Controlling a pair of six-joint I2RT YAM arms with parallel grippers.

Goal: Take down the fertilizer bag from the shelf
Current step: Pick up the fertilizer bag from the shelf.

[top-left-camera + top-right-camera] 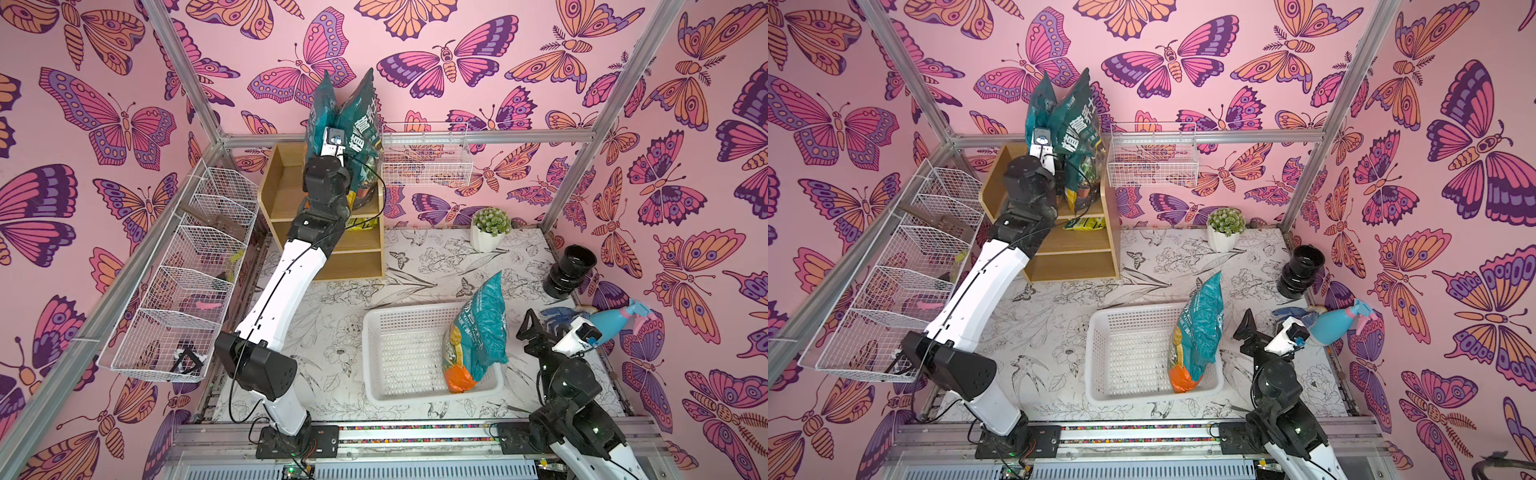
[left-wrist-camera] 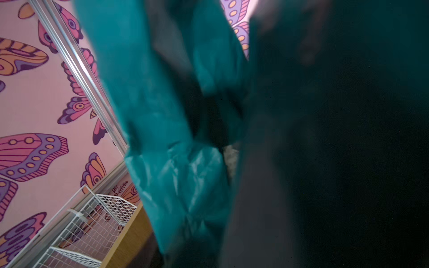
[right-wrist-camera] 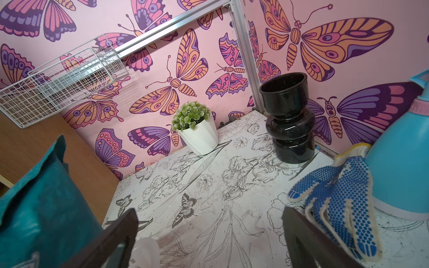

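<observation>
Now | fert. bag (image 1: 321, 104) upright atop shelf (image 1: 286, 195) | L claw (image 1: 333, 133) against it

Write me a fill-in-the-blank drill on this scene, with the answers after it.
The teal bag leaning in the white plastic basket has an ____ bottom.
The small green plant stands in a ____ pot.
The glove beside the spray bottle carries ____ dots.
The right end effector stands ____, holding nothing.
Missing words: orange; white; blue; open.
</observation>
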